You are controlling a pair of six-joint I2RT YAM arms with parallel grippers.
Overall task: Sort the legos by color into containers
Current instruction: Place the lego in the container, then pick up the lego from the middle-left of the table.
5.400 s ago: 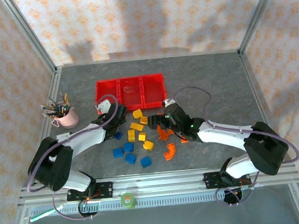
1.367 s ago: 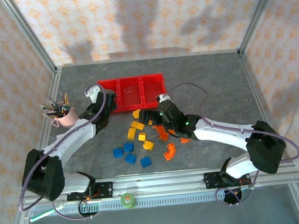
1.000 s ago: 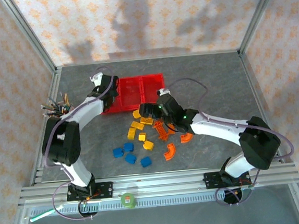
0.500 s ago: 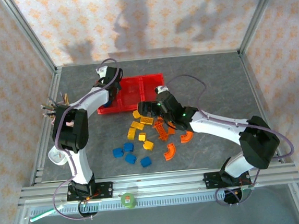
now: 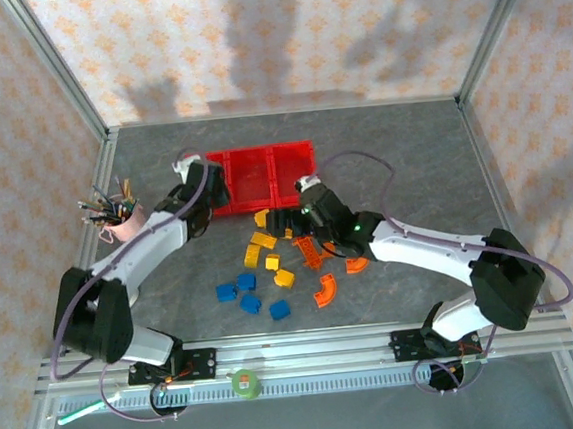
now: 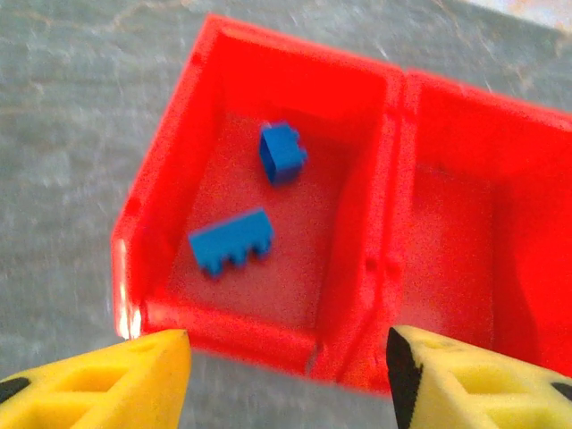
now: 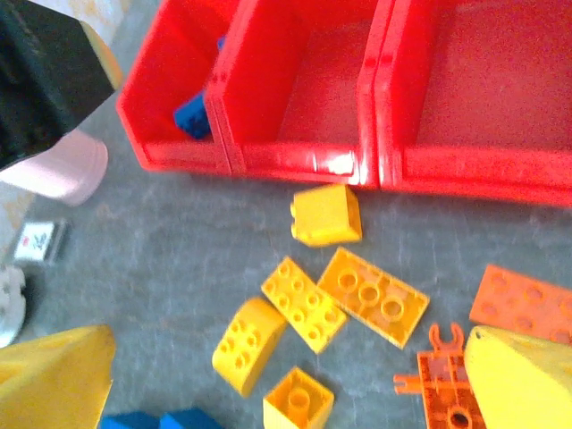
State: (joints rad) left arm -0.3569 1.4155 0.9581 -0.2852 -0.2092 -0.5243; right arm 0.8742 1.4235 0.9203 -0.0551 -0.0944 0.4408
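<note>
Inside left red bin (image 6: 159,183), 2 blue legos (image 6: 232,243)

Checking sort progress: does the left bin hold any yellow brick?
No, the left bin holds just two blue bricks, nothing yellow.

**Enclosure**

A grey mottled counter (image 5: 402,154) is forming the work surface. Cream walls (image 5: 279,14) with an orange pattern are enclosing three sides. Aluminium posts (image 5: 58,64) are framing the back corners. Soft shadows (image 5: 156,95) are falling on the back wall. An aluminium rail (image 5: 308,345) is bordering the near edge.
</note>
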